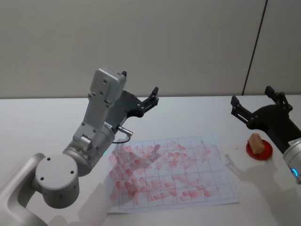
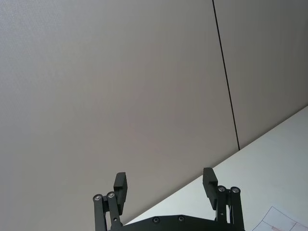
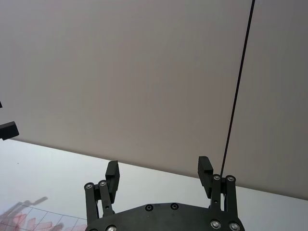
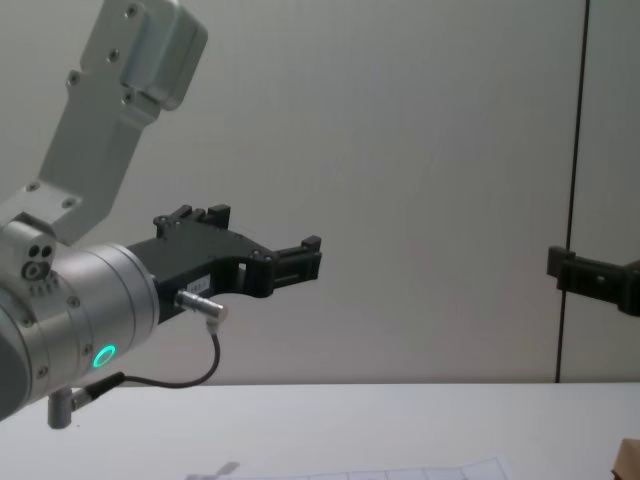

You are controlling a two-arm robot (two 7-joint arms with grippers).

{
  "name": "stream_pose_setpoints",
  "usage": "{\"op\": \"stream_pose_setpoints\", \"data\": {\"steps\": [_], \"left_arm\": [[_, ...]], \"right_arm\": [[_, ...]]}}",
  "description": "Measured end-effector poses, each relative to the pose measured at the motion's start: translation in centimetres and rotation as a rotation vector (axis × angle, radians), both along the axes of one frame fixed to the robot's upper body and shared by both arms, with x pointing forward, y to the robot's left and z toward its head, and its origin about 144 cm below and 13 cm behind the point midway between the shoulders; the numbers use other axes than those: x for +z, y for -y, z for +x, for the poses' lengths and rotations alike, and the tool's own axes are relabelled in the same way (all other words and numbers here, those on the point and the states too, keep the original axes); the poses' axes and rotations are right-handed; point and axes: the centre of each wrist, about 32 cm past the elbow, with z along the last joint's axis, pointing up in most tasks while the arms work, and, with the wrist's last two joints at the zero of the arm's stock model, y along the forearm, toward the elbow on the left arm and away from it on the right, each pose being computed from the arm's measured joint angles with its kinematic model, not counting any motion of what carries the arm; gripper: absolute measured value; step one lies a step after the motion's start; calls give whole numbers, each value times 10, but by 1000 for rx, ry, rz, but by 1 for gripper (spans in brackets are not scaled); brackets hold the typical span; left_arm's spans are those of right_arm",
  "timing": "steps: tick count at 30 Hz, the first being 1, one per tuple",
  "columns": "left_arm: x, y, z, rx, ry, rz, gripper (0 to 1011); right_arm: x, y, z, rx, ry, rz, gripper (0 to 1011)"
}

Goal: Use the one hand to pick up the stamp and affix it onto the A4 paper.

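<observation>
My released right claw (image 1: 251,96) hangs near the stamp (image 1: 255,142) at three o'clock, the left claw (image 1: 139,84) idle and released too; I judge this stamp light, stiff, best pinched by its sides.

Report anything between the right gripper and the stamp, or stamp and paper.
Nothing visible. Open right gripper hangs near the stamp on its red pad; bare table lies between pad and A4 paper. Left gripper hovers beyond the paper.

I can't read any words or numbers in these views. The red marks (image 1: 162,165) on the paper (image 1: 221,195) show no letters I can make out. The small white label (image 4: 199,286) on the left hand (image 1: 139,82) is too tiny to read.
</observation>
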Motion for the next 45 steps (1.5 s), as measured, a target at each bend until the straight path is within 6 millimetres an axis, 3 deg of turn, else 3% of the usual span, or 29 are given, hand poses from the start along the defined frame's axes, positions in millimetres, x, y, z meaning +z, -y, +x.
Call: {"op": "stream_pose_setpoints", "data": {"steps": [45], "left_arm": [[0,0,0,0,0,0,1002]], "right_arm": [[-1,0,0,-18,-13,3,1001]]}}
